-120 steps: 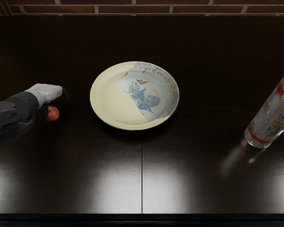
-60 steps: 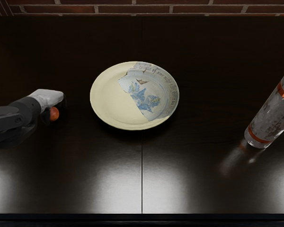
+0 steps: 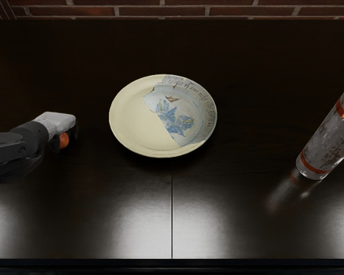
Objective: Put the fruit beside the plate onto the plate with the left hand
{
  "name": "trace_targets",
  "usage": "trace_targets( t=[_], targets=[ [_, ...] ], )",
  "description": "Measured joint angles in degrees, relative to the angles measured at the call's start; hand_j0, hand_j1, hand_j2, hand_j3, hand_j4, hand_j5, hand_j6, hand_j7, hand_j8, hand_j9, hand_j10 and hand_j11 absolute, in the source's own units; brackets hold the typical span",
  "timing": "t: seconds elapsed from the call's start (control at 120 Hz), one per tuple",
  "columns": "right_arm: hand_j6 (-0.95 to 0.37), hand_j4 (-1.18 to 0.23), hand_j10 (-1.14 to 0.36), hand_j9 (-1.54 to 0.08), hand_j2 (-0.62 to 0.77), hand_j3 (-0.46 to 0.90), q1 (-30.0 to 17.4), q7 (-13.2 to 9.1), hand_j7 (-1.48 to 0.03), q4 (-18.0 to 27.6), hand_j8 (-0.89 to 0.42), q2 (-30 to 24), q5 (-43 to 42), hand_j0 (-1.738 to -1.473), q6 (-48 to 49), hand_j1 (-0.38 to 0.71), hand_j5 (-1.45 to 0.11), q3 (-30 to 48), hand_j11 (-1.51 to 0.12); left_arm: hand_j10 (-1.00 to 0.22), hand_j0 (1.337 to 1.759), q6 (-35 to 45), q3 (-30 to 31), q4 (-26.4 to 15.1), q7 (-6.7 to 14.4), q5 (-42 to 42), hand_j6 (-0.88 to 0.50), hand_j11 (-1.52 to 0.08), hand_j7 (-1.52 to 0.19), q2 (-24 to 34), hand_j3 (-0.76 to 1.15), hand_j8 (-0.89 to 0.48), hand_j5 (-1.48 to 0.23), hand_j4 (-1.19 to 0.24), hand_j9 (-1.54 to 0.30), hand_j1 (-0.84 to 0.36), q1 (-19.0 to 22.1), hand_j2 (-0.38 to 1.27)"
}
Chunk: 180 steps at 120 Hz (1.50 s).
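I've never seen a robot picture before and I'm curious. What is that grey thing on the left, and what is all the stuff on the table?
This is a pretend robot inside a computer world. The picture comes from the camera in its head, looking down at a dark table. The grey thing coming in from the left is its arm, ending in a pale left hand. The hand sits right over a small orange fruit, so only a bit peeks out. I cannot tell whether it is gripping it. In the middle lies a cream plate with blue flowers; the fruit is not on it. On the right is a clear bottle with orange bands. The other arm is out of the picture.
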Motion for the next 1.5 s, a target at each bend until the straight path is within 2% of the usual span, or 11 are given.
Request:
trace_targets(
  t=[0.158, 0.192, 0.283, 0.392, 0.508, 0.533, 0.667, 0.808, 1.058, 1.25, 1.5],
  targets=[
    [-0.03, -0.03, -0.03, -0.04, -0.01, 0.00, 0.00, 0.00, -0.04, 0.00, -0.03, 0.00, -0.03, -1.658, 0.00, -0.31, -0.04, 0.00, -0.04, -0.60, 1.651, 0.13, 0.13, 0.48, -0.27, -0.50, -0.48, -0.83, -0.87, -0.18, 0.02, -0.46, -0.77, -0.57, -0.83, -0.27, 0.01, 0.20],
    [-0.03, -0.03, -0.03, -0.04, -0.01, 0.00, 0.00, 0.00, -0.04, -0.02, -0.03, 0.00, -0.03, -1.658, 0.00, -0.31, -0.04, 0.00, -0.04, -0.60, 1.643, 0.03, 0.19, 0.58, -0.27, -0.61, -0.50, -0.85, -0.84, -0.17, 0.05, -0.44, -0.80, -0.56, -0.85, -0.28, -0.07, 0.20],
    [-0.03, -0.03, -0.03, -0.04, -0.01, 0.00, 0.00, 0.00, -0.04, -0.02, -0.03, 0.00, -0.03, -1.658, 0.00, -0.31, -0.04, 0.00, -0.04, -0.56, 1.635, -0.24, 0.24, 0.69, -0.17, -0.71, -0.48, -0.91, -0.88, -0.17, 0.06, -0.41, -0.86, -0.62, -0.92, -0.30, -0.17, 0.21],
    [-0.03, -0.03, -0.03, -0.04, -0.01, 0.00, 0.00, 0.00, -0.04, -0.04, -0.03, 0.00, -0.05, -1.658, 0.00, -0.31, -0.04, 0.00, -0.04, -0.56, 1.642, -0.40, 0.23, 0.76, -0.11, -0.94, -0.46, -0.97, -0.95, -0.23, 0.03, -0.39, -0.95, -0.69, -0.97, -0.32, -0.95, 0.35],
    [-0.03, -0.03, -0.03, -0.04, -0.01, 0.00, 0.00, 0.00, -0.04, -0.05, -0.03, 0.00, -0.05, -1.658, 0.00, -0.31, -0.04, 0.00, -0.04, -0.58, 1.647, -0.45, 0.06, 0.98, -0.08, -1.21, -0.49, -1.01, -0.97, -1.44, 0.02, -0.41, -1.00, -0.73, -1.00, -0.32, -3.11, 0.46],
    [-0.03, -0.03, -0.03, -0.04, -0.01, 0.00, 0.00, 0.00, -0.04, -0.05, -0.03, 0.00, -0.04, -1.658, 0.00, -0.31, -0.04, 0.00, -0.04, -0.59, 1.649, -0.48, 0.00, 1.15, -0.09, -1.51, -0.50, -1.01, -0.98, -2.02, 0.02, -0.41, -1.02, -0.73, -1.01, -0.33, -3.93, 0.55],
    [-0.03, -0.03, -0.03, -0.04, -0.01, 0.00, 0.00, 0.00, -0.04, -0.05, -0.03, 0.00, -0.04, -1.658, 0.00, -0.31, -0.04, 0.00, -0.04, -0.60, 1.652, -0.42, -0.36, 1.75, -0.10, -3.02, -0.49, -1.03, -0.99, -2.72, 0.01, -0.42, -1.06, -0.74, -1.02, -0.35, -7.84, 0.64],
    [-0.03, -0.03, -0.03, -0.04, -0.01, 0.00, 0.00, 0.00, -0.04, -0.06, -0.03, 0.00, -0.05, -1.658, 0.00, -0.31, -0.04, -0.04, -0.04, -0.62, 1.653, -0.12, -1.48, 1.94, -0.08, -4.89, -0.50, -1.03, -0.99, -3.89, 0.00, -0.42, -1.08, -0.73, -1.02, -0.33, -9.48, 0.57],
    [-0.03, -0.03, -0.03, -0.04, -0.01, 0.00, 0.00, 0.00, -0.04, -0.12, -0.03, 0.00, -0.04, -1.658, -0.01, -0.31, -0.04, -0.09, -0.04, -0.61, 1.655, 0.26, -5.20, 2.77, -0.08, -6.84, -0.48, -1.03, -1.02, -12.81, 0.00, -0.40, -1.09, -0.73, -1.02, -0.36, -13.09, 0.61],
    [-0.03, -0.03, -0.03, -0.04, -0.01, 0.00, 0.00, 0.00, -0.04, -0.14, -0.03, 0.00, -0.07, -1.658, -0.05, -0.31, -0.04, -0.25, -0.04, -0.62, 1.656, 0.30, -5.64, 5.08, -0.09, -7.05, -0.48, -1.01, -1.02, -22.25, 0.00, -0.40, -1.09, -0.72, -1.01, -0.37, -13.26, 0.61],
    [-0.03, -0.03, -0.03, -0.04, -0.01, 0.00, 0.00, 0.00, -0.04, -0.14, -0.03, 0.00, -0.06, -1.658, -0.04, -0.31, -0.04, -0.33, -0.04, -0.64, 1.656, 0.17, -5.11, 8.99, -0.08, -6.71, -0.51, -1.01, -1.00, -24.16, 0.00, -0.45, -1.06, -0.73, -1.00, -0.34, -12.17, 0.62]
  ],
)
